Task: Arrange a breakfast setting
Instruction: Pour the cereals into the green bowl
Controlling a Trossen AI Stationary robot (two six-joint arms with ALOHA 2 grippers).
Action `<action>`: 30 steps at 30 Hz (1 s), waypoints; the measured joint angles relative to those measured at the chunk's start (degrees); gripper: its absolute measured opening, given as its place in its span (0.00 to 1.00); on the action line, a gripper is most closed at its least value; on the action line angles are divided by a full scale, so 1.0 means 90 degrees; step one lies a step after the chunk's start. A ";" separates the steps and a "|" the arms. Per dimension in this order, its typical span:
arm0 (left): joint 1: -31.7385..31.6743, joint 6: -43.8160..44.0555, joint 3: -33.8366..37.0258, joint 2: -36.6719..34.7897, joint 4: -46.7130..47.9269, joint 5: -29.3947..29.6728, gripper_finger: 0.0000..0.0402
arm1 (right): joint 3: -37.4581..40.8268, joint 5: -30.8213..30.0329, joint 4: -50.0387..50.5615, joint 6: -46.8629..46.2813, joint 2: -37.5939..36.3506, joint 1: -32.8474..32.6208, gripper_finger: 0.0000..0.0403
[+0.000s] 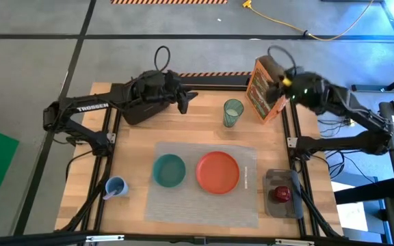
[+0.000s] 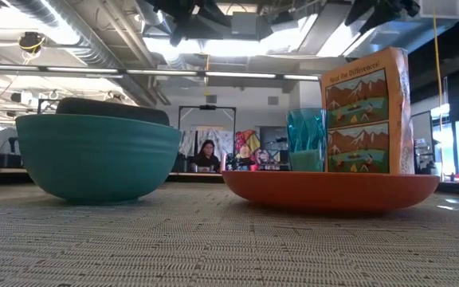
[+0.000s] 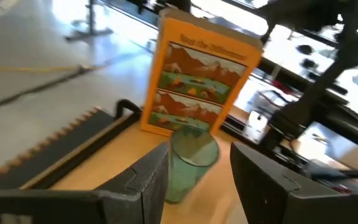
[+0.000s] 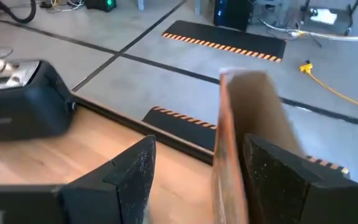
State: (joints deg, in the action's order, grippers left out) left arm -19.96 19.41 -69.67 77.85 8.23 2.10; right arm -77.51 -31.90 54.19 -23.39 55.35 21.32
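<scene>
Right pincer apart, near upright cardboard cereal box — left pincer apart, facing ribbed translucent glass.

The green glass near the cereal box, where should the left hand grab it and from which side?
Grip the green glass across its walls near mid-height, coming level from the toaster side. It stands upright, and the left hand, open, already faces it.

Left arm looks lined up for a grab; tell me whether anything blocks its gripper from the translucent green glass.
Nothing visible does. The left gripper is open and aimed at the translucent green glass; the tall orange cereal box stands behind the glass.
</scene>
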 joint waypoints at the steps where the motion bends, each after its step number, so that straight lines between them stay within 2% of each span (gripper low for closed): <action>1: -0.0093 0.0030 0.0002 0.0002 0.0022 -0.0327 0.41 | -0.0198 0.0196 0.0096 0.0014 0.0107 0.0213 0.57; 4: -0.0301 0.0074 0.0002 0.0000 0.0069 -0.0969 0.41 | -0.0664 0.0854 0.0638 0.0024 0.0451 0.0874 0.57; 8: -0.0452 -0.0414 0.0007 0.0002 0.0273 -0.1059 0.41 | -0.1068 0.1560 0.1249 -0.0022 0.0862 0.1465 0.57; 14: -0.0595 -0.0830 0.0007 0.0001 0.0307 -0.0999 0.41 | -0.1462 0.1663 0.1425 -0.0029 0.1131 0.1866 0.57; 18: -0.0657 -0.1037 0.0007 0.0000 0.0327 -0.1008 0.41 | -0.1490 0.1577 0.1730 0.0178 0.1248 0.2401 0.57; 27: -0.0755 -0.1058 0.0007 0.0002 0.0329 -0.0946 0.41 | -0.1485 0.2706 0.2042 0.0946 0.1762 0.3559 0.57; 30: -0.0751 -0.1058 0.0007 0.0002 0.0395 -0.0949 0.41 | -0.1483 0.2784 0.2161 0.1178 0.1851 0.3735 0.57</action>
State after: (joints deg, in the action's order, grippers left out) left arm -26.72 9.89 -69.60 77.87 11.79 -6.44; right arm -90.85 -6.84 73.64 -12.79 72.01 54.93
